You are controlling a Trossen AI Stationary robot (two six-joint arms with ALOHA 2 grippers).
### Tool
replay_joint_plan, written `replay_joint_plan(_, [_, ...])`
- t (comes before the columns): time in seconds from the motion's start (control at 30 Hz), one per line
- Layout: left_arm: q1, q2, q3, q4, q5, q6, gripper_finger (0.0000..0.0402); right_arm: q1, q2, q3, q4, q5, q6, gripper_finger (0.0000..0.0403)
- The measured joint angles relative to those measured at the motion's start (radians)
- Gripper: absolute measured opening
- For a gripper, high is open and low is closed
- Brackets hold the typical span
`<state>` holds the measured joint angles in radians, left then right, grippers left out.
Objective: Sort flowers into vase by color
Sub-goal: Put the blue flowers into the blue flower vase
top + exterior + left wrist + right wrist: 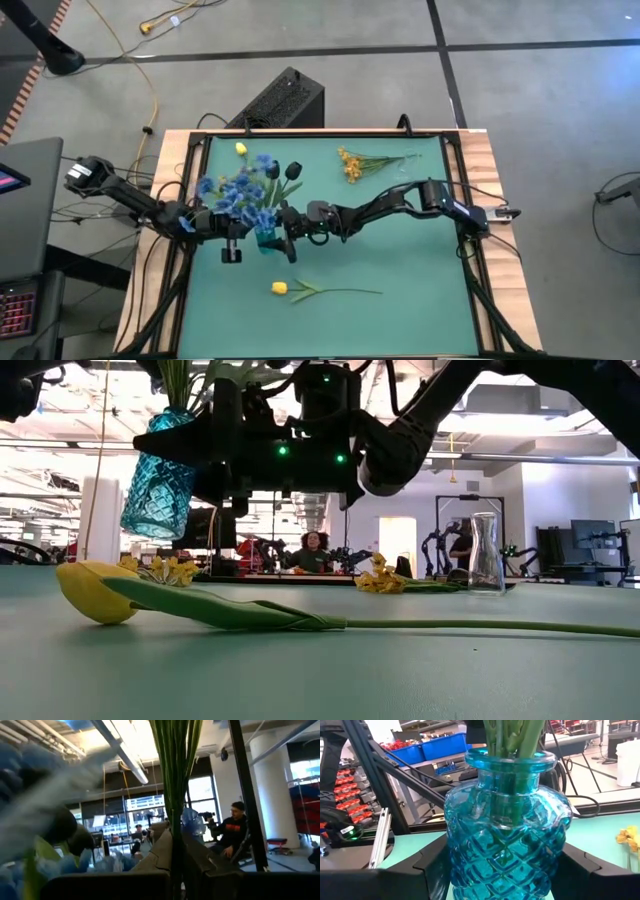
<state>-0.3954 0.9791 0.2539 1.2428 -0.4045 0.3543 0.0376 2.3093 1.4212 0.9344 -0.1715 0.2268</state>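
Note:
A blue patterned glass vase (265, 240) (158, 480) holds a bunch of blue flowers (238, 192) with dark-headed ones (291, 171). In the low view the vase hangs tilted above the table. My right gripper (284, 240) (507, 870) is shut on the vase. My left gripper (231, 238) (176, 870) is on the vase's other side, shut on the green stems (176, 775). A yellow tulip (281, 288) (95, 592) lies flat on the mat near the table's near edge. Yellow-orange flowers (351, 166) lie toward the far edge. My left gripper pinches the bundled green stems (175, 827) between its two fingers (159, 854), which lie across them. The stems run upright through the hold, with the blossoms above. My right gripper grips the blue vase's bulging body (507, 835) below the neck, one finger (436, 865) on each side, level from the table's right. The vase is lifted clear of the table and tilted.
A clear glass carafe (485, 555) stands on the far right part of the mat beside the yellow-orange flowers (385, 580). A black box (280, 100) sits beyond the far edge. Wooden rails (480, 170) border the mat. People sit in the room behind.

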Motion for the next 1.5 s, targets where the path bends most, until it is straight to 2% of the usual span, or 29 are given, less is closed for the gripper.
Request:
replay_joint_plan(1.07, [-0.001,0.000,0.000,-0.142,-0.082,-0.001,0.0000,0.015,0.000,-0.001,0.001,-0.001,-0.049,0.0282])
replay_joint_plan(1.5, [0.000,0.000,0.001,-0.238,-0.116,-0.137,0.0000,-0.001,0.000,-0.001,0.000,0.010,-0.064,0.0282])
